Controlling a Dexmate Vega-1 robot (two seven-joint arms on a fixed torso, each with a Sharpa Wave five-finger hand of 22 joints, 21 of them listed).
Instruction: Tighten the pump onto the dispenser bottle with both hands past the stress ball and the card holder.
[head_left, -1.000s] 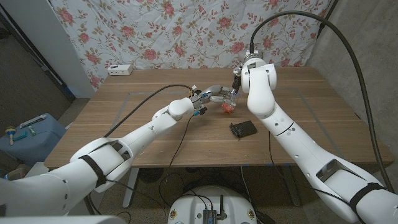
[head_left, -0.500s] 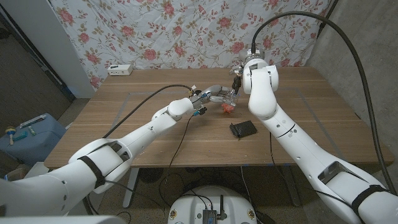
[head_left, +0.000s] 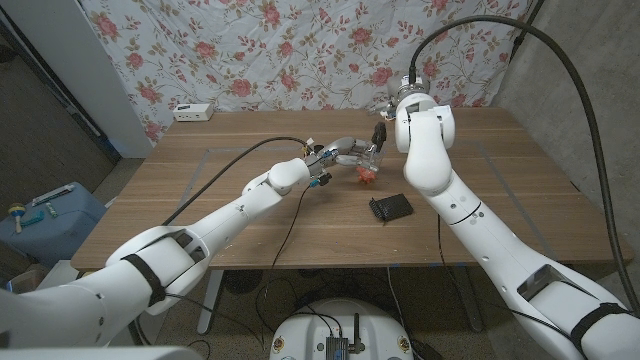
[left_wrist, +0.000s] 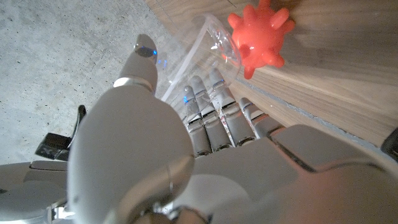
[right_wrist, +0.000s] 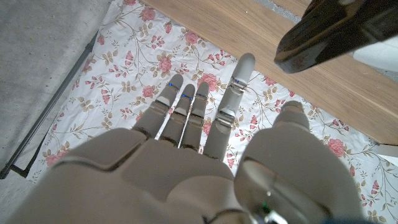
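At frame centre: left hand (head_left: 345, 152) grips the clear dispenser bottle (left_wrist: 200, 45).
Red spiky stress ball (head_left: 367, 175) lies just beside; right hand (right_wrist: 186, 149) is empty, fingers extended and apart.

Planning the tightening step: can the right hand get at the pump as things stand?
Probably yes. The right hand is open with fingers spread, and the left hand holds the clear bottle beside the stress ball. The pump itself isn't clear.

Your clear dispenser bottle (left_wrist: 202, 46) sits in the left robot hand (left_wrist: 211, 124), its fingers wrapped around it. The spiky orange-red stress ball (head_left: 367, 175) lies just beside that robot hand. The black card holder (head_left: 390, 207) lies nearer you.
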